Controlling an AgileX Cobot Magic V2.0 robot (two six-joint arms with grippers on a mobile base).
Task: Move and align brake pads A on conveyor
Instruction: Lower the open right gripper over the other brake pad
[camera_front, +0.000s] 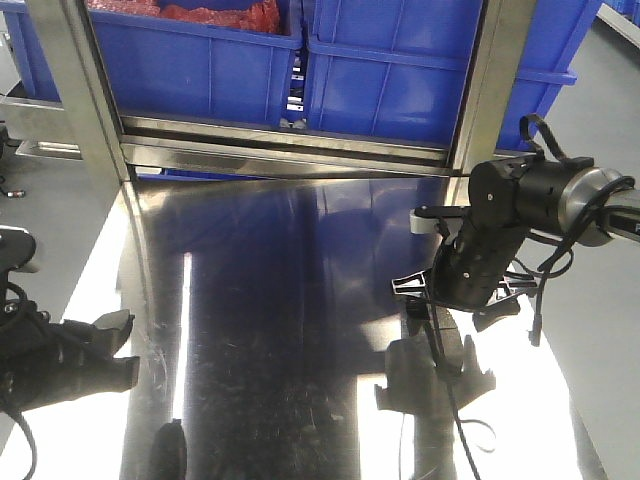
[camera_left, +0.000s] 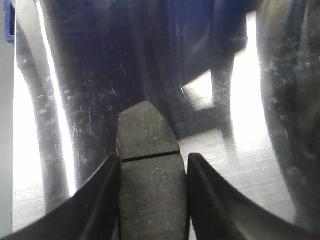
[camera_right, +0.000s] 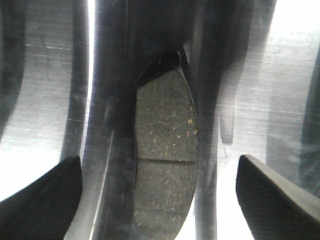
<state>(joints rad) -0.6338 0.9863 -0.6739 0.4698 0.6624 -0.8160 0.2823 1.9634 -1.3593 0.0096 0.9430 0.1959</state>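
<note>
Nearest, at the left end effector: clenched on one of the brake pads A, with both fingers pressed against its long edges and its groove crosswise between them. Gripped by the edges, judged so as to keep the flat face level and the long axis in line with the wrist for square placement. Seen over the steel conveyor; cannot tell whether touching it.

Farther out, at the right end effector: released, jaws spread wide and well apart from either side of a second pad. Found lying flat on the conveyor, long axis running between the jaws. Judged as straddled for a pinch across the narrow width, matching the left grasp.

Counted: two pads, one per wrist view; no others found in any view. Two end effectors, one loaded and one empty.

Farthest, behind the conveyor: two blue bins side by side, with red contents in the left one, and two metal posts in front of them. Only the second pad lying loose on the conveyor; transfer and alignment judged not yet done.
</note>
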